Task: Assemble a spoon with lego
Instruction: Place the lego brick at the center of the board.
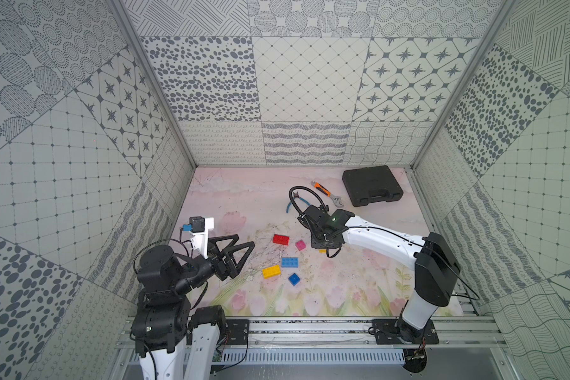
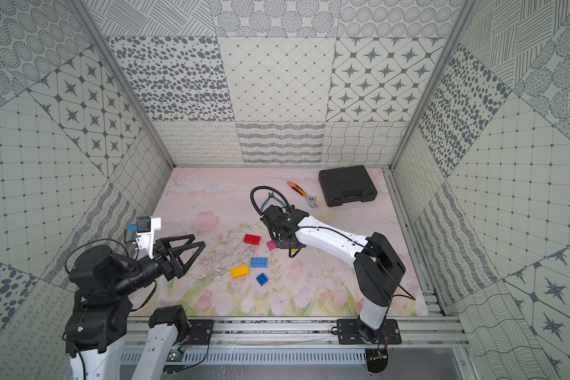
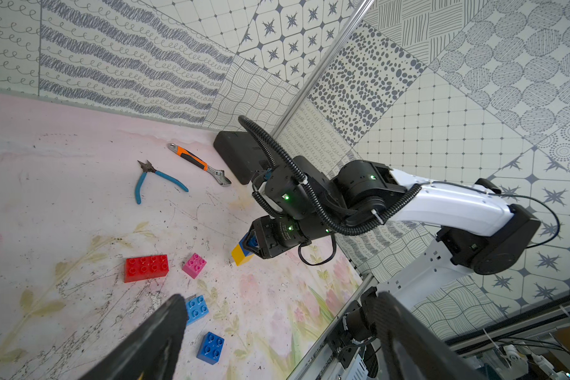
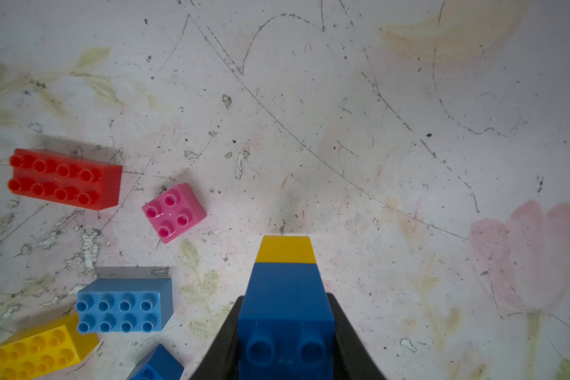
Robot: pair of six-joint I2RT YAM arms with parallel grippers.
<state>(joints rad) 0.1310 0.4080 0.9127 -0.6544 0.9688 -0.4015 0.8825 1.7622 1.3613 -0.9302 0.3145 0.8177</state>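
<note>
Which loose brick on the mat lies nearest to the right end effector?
The small square pink brick. It lies beside the right end effector and its blue-and-yellow stack; the red brick and the others lie farther away.

I worked in a lab test booth: grey-patterned white wall panels (image 1: 310,82) in aluminium framing (image 1: 310,329) boxed my flower-printed pink mat (image 1: 244,197).

Mid-frame the right gripper (image 3: 249,246) is pinching a yellow-and-blue stack (image 3: 240,256), pink brick (image 3: 194,265) near it, red brick (image 3: 146,268) past that.
</note>
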